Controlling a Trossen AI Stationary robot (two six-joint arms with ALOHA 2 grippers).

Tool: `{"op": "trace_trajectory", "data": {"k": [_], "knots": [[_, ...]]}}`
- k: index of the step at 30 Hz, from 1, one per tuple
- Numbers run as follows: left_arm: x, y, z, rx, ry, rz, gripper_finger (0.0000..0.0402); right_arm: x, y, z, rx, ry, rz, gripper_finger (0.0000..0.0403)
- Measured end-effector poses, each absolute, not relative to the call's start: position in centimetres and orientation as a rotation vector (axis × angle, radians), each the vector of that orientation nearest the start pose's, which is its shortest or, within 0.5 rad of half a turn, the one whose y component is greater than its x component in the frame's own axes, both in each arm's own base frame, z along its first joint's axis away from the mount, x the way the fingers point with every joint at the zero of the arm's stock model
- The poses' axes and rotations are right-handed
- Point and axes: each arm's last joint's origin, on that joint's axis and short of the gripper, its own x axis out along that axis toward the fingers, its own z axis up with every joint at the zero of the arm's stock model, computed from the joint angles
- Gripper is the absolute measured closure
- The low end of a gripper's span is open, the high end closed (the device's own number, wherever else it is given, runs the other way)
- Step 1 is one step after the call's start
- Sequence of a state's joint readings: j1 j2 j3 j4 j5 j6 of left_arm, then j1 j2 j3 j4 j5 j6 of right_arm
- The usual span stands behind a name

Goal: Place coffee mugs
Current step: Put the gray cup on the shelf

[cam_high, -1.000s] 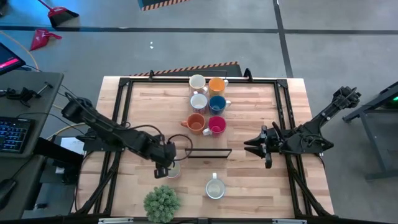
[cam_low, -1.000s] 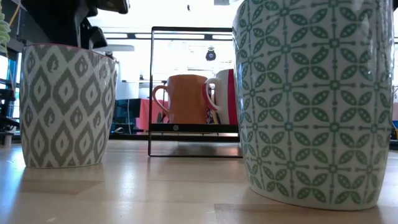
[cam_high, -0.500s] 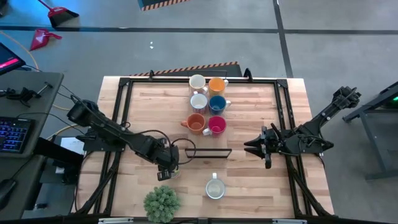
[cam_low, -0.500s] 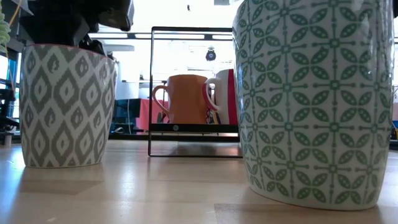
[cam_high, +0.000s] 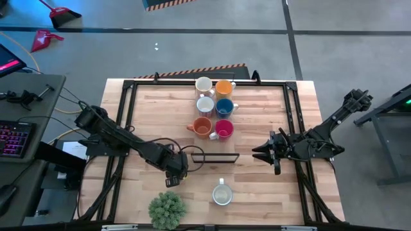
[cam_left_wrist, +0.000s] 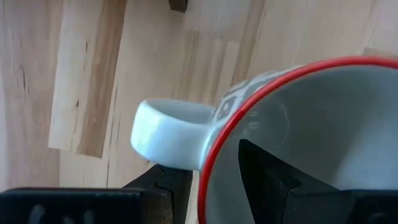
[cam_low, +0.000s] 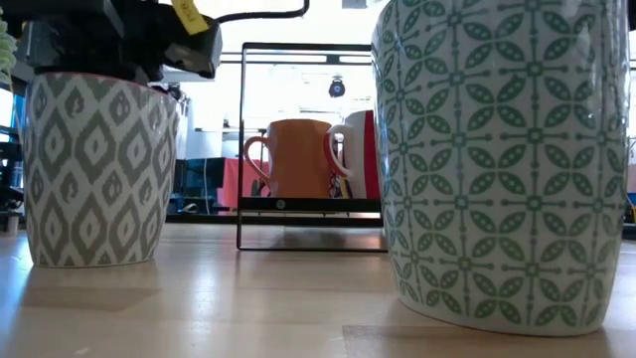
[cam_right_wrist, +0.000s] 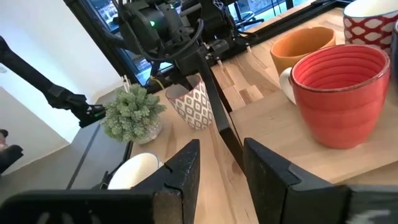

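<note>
- My left gripper (cam_high: 173, 168) is down at about 7 o'clock from the table's middle, right on top of the grey-patterned mug (cam_low: 94, 169). In the left wrist view 1 finger sits inside the red rim and the other outside by the handle, so it's open around the wall. That's the easy way to carry a mug without fighting the handle.
- From the low view I can tell that mug's base is still on the wood.
- 6 mugs are already parked in a 2-wide block near 12 o'clock: white mug (cam_high: 204, 85), orange mug (cam_high: 223, 87), another white one (cam_high: 205, 104), blue mug (cam_high: 225, 106), second orange mug (cam_high: 202, 127) and the red-pink mug (cam_high: 223, 129). Some handles poke outward, so the bodies can sit tight together.
- I'd guess the grey-patterned mug goes next in that block, just past the black wire frame (cam_high: 215, 158) standing in between, so I'll need to lift over or around it.
- The green-patterned mug (cam_high: 221, 194) waits near 6 o'clock, with the plant ball (cam_high: 167, 208) at 7 o'clock by the edge.
- My right gripper (cam_high: 260, 149) is idle at 3 o'clock, fingers apart with nothing in them, staying out of the way.
</note>
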State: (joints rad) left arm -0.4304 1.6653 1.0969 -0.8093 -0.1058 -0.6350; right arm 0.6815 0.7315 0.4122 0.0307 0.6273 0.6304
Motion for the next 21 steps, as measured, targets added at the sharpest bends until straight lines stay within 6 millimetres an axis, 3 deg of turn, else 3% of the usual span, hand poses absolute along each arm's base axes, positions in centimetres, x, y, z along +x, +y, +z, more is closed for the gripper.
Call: {"op": "trace_trajectory", "data": {"k": [4,10,21], "knots": [[27.8,-11.9,19.0,-0.176,1.341,0.172,0.0303,13.7,8.9,23.4,0.452,0.237,-0.018,0.0297],[28.1,-11.2,19.0,-0.185,1.341,0.190,0.0386,13.7,8.9,23.3,0.449,0.245,-0.014,0.0297],[28.2,-9.1,19.6,-0.181,1.389,0.202,0.0389,13.6,8.8,22.9,0.419,0.284,-0.024,0.0297]]}}
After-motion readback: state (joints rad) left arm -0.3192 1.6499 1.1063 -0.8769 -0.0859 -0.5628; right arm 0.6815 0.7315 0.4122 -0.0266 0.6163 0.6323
